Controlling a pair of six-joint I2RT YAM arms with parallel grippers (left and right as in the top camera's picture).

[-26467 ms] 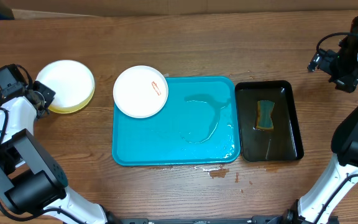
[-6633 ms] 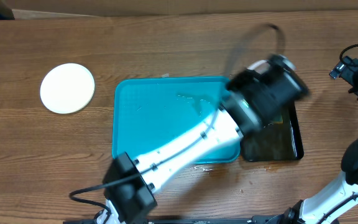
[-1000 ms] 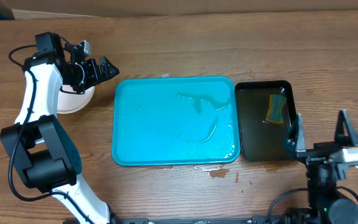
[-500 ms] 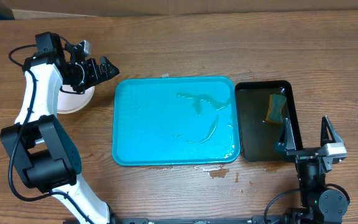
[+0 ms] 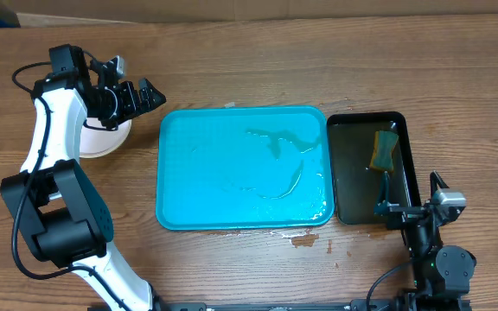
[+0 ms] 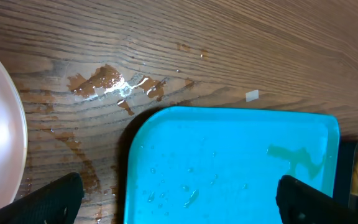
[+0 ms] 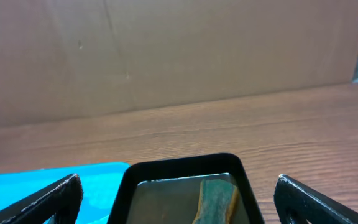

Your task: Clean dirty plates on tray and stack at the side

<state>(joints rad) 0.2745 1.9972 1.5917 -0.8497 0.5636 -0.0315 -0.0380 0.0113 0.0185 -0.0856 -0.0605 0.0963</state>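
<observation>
Plates [image 5: 104, 143] at upper left look stiff, probably slippery; pinch the rim. Left gripper [image 5: 150, 95] and right gripper [image 5: 411, 193] gape empty.

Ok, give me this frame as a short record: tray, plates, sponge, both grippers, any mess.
tray: no plates on it, wet
plates: on the table left of tray, partly hidden by left arm; count unclear
sponge: in black tray, right of tray
left gripper: open, empty, beside plates
right gripper: open, empty, at black tray's near end
spill: brown, on table by tray's near edge
</observation>
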